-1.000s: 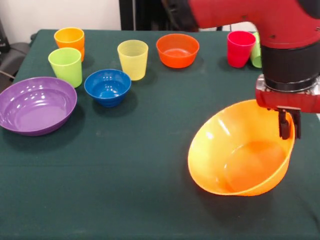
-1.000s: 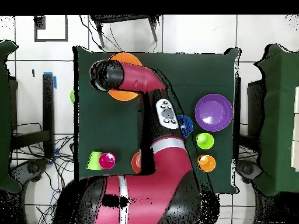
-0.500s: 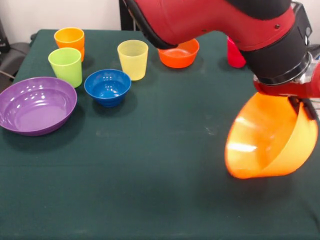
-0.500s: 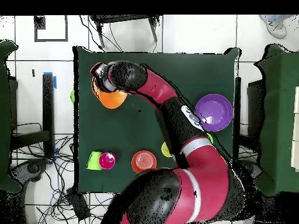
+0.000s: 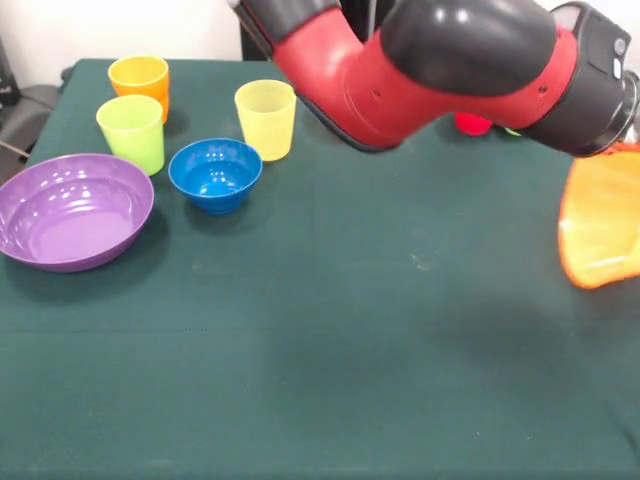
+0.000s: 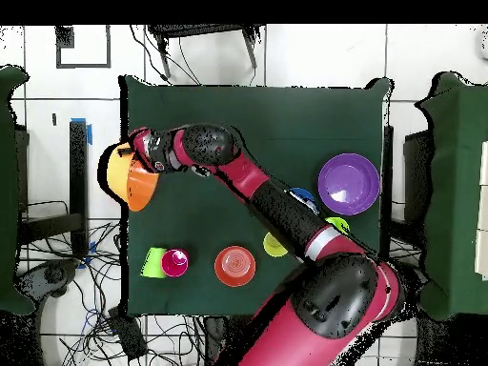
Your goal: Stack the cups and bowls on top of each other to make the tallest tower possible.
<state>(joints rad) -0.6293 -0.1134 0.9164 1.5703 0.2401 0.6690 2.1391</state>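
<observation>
Orange bowl (image 5: pixel 603 228) now lifted to table edge, tipped sideways, cut off at frame, gripper (image 6: pixel 143 164) clamped on its rim, fingers hidden.

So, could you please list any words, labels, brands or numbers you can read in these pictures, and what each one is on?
None can be read in either view.
The cups, such as the yellow cup, are plain.
The bowls, such as the purple bowl and the blue bowl, carry no marks.
The arm shows no legible lettering.
The green tablecloth is unmarked.
</observation>
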